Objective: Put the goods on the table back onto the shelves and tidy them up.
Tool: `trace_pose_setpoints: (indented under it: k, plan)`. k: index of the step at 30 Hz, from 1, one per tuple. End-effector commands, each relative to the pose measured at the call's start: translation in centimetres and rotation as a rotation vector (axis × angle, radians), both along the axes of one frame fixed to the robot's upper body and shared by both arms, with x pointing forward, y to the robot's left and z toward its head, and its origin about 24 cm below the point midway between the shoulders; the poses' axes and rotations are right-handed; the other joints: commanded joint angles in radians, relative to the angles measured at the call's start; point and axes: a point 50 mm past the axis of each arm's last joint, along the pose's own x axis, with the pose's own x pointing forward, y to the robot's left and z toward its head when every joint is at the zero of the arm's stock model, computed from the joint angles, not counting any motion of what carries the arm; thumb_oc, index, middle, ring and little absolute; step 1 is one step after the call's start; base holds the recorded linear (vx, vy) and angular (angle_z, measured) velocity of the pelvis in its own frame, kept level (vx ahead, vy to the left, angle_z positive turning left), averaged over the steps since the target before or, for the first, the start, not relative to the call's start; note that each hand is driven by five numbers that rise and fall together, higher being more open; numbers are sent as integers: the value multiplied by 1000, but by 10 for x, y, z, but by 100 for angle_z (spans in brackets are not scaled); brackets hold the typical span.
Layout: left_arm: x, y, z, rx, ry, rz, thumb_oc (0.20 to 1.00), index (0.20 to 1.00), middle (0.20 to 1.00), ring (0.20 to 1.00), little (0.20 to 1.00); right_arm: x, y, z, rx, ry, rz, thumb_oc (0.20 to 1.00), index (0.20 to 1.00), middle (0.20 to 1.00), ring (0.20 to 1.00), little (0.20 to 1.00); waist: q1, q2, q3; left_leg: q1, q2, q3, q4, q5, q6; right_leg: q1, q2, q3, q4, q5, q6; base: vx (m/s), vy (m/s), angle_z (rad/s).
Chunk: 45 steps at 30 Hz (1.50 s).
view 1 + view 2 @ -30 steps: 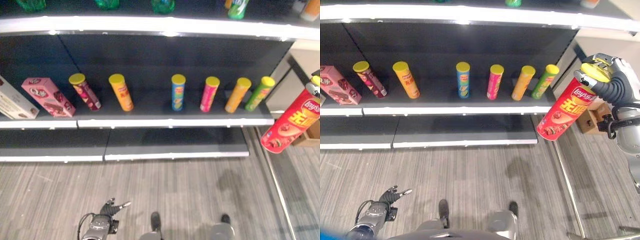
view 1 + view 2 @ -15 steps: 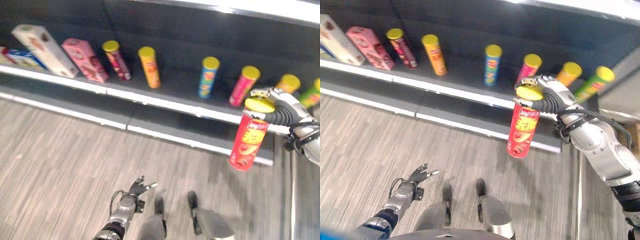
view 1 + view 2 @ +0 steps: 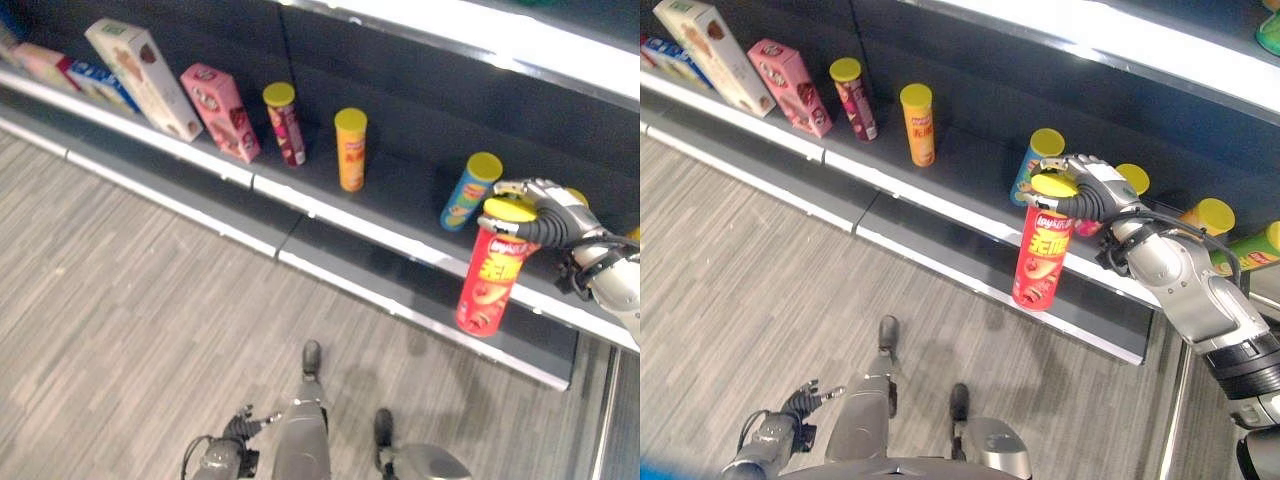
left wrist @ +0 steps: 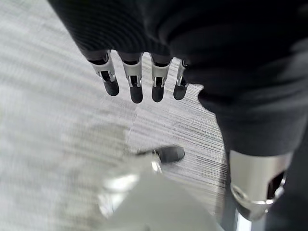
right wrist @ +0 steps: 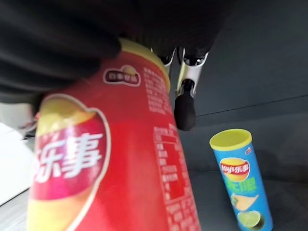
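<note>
Running across the scene is a dark shelf [image 3: 970,170] with a pale front edge, standing on a grey wood-grain floor [image 3: 760,260]; a lower, bare shelf board [image 3: 940,250] sits beneath it and a bright lit strip marks the shelf above. On the dark shelf, from the robot's left, stand a tall white box [image 3: 712,55], a pink box [image 3: 790,86], a maroon can [image 3: 854,97], an orange can [image 3: 919,123] and a blue can [image 3: 1037,165], the cans with yellow lids and well apart from one another. Further right, partly hidden by the arm, are another yellow-lidded can [image 3: 1207,218] and a green can [image 3: 1265,248] standing upright.

The right hand [image 3: 1095,195] is curled round the yellow-lidded top of a red can [image 3: 1040,250], which hangs upright in the air in front of the shelf's edge, just beside the blue can. The right wrist view adds what the head views lack: the red can's label close up, a dark fingertip against its side, and the blue can standing alone on the dark board behind.

The left hand [image 3: 800,403] hangs low over the floor, holding nothing. Its wrist view shows a row of fingers [image 4: 135,84] pointing straight down, apparently relaxed, though the thumb cannot be made out there.
</note>
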Motion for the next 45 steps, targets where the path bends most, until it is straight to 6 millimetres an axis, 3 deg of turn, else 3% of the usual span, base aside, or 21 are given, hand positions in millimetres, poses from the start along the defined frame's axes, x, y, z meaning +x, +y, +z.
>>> trace_pose_setpoints:
  k: [1,2,3,10,15,20,28,38,45]
  plan:
    - [22,11,13,76,-64,-51,1000,1000,1000,1000,1000,4,16,22,17,-146,37,200,200,200,200,200,16,-27,-109,48,12,5,-17,28,-55,-67,-137,11,66,-81,133,254,361,-47]
    - [25,12,14,84,-73,-54,1000,1000,1000,1000,1000,6,19,21,18,-149,40,200,200,200,200,200,16,-29,-111,54,4,15,-16,18,-44,-77,-151,20,84,-79,142,254,452,-73]
    - [35,12,19,108,-98,-62,1000,1000,1000,1000,1000,13,31,18,25,-167,53,200,200,200,200,200,15,-29,-115,76,-27,50,-9,-18,-5,-119,-191,32,153,-64,172,183,345,-69]
    - [44,18,26,143,-117,-82,1000,1000,1000,1000,1000,17,46,15,41,-192,76,200,200,200,200,200,0,-16,-101,129,-57,103,-20,-67,40,-208,-222,23,293,-9,191,81,176,-32]
    - [54,19,31,151,-149,-84,1000,1000,1000,1000,1000,17,55,21,59,-240,99,200,200,200,200,200,-21,-1,-80,154,-46,97,-29,-86,32,-313,-205,-12,176,60,180,55,-15,-8]
    - [48,13,26,133,-130,-82,1000,1000,1000,1000,1000,16,53,16,78,-269,60,200,200,200,200,200,-20,-14,-84,175,-43,89,-22,-98,19,-250,-211,-17,82,68,183,72,-63,8]
    - [43,-2,19,119,-132,-69,1000,1000,1000,1000,1000,32,54,4,82,-378,-68,200,200,200,200,200,6,5,-105,169,-26,67,-11,-94,5,-187,-202,-50,51,42,170,38,-63,31]
    - [39,-7,15,125,-115,-74,1000,1000,1000,1000,1000,68,34,26,8,-539,-285,200,200,200,200,200,57,67,-65,112,-47,29,-23,-62,-4,-231,-230,-80,104,26,173,-16,-4,14]
    - [46,-15,16,108,-139,-108,1000,1000,1000,1000,1000,79,17,49,-41,-604,-382,200,200,200,200,200,74,121,-29,60,-62,9,-27,-37,-6,-280,-244,-96,127,30,177,-33,37,22]
